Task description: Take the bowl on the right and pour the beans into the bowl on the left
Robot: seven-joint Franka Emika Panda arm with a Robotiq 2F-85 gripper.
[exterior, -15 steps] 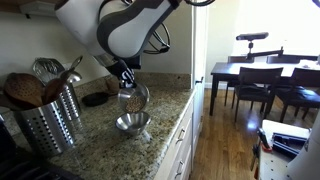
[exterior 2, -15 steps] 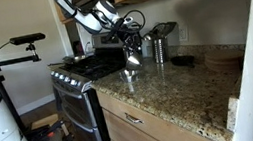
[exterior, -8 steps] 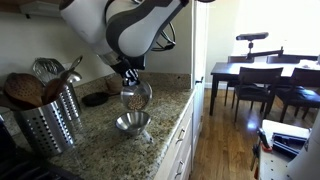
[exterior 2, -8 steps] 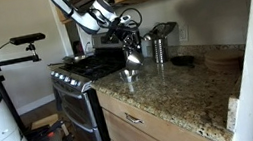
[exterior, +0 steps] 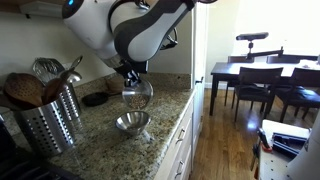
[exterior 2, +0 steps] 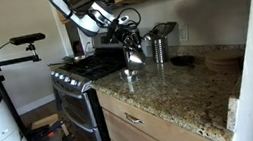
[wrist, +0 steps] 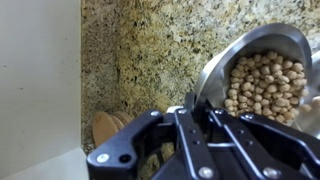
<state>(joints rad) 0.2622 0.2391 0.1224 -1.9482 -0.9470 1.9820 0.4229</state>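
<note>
My gripper (exterior: 129, 79) is shut on the rim of a small metal bowl of beans (exterior: 134, 96) and holds it tilted in the air above the granite counter. In the wrist view the bowl (wrist: 255, 75) is full of tan beans, with its rim pinched in the jaws (wrist: 188, 105). A second metal bowl (exterior: 132, 123) stands on the counter right below the held one. In an exterior view the held bowl (exterior 2: 134, 55) hangs above the lower bowl (exterior 2: 129, 75).
A metal utensil holder (exterior: 48, 118) with wooden spoons stands on the granite counter (exterior: 160, 110). A dark dish (exterior: 96, 99) lies behind. A black stove (exterior 2: 76, 73) is nearby. A dining table with chairs (exterior: 262, 78) stands beyond the counter edge.
The gripper has lifted the bowl of beans a little higher above the lower bowl. The lower bowl has not moved.
</note>
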